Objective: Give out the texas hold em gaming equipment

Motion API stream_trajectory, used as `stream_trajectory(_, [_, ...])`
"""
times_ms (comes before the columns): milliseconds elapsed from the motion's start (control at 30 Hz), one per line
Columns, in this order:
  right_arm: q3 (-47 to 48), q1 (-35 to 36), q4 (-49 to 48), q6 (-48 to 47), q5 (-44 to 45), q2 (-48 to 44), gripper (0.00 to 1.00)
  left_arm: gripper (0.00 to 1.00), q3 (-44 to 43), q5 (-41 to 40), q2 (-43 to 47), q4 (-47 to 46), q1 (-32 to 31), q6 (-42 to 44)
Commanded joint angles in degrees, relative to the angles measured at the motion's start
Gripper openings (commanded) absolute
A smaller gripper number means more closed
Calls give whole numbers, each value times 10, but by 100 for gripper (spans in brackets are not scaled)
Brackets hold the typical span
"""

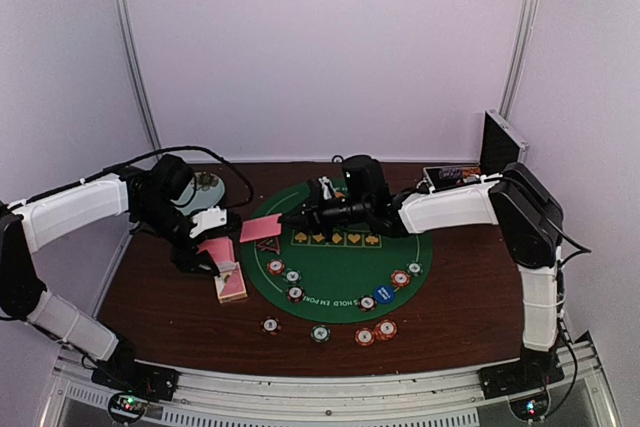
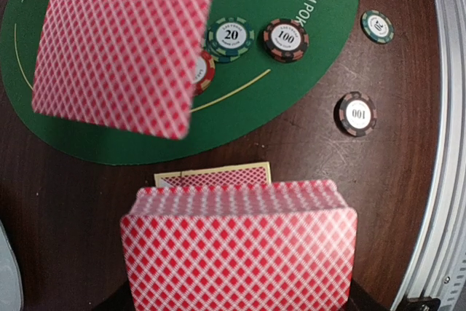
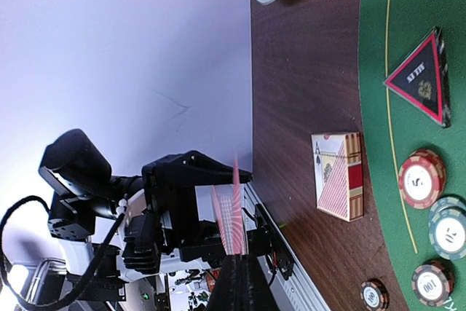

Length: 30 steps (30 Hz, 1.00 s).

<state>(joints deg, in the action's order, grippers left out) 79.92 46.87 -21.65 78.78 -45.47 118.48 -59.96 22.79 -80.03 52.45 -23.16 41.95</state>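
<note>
Left of centre in the top view, the right end effector (image 1: 284, 220) pinches a single card (image 1: 260, 229), long axis left-right, just beside the left end effector (image 1: 210, 255), which is clamped on the deck (image 2: 240, 253). The green mat (image 1: 340, 282) lies immediately right, probably the right arm's reach.

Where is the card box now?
Top view: the card box lies on the wooden table, just left of the green mat, right by the left claw.
</note>
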Motion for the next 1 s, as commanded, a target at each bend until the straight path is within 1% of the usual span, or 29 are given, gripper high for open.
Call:
stream_trajectory(0, [20,-21,-15,1,-12,-1,0,0,3,3,20,-3,8,-3])
stream_trajectory(200, [90,-42,19,-9,-16,74,0,0,6,7,28,4,8,-4])
stream_trajectory(367, [194,-43,93,-46,-6,148,0,0,0,11,36,14,8,-4])
stream_trajectory(633, [342,-43,188,-79,19,258,0,0,4,16,39,19,8,-4])
stream_trajectory(800, [411,-42,238,-99,40,308,0,0,6,19,40,19,8,-6])
stream_trajectory(967, [459,-43,296,-136,64,333,0,0,6,21,41,22,8,-6])
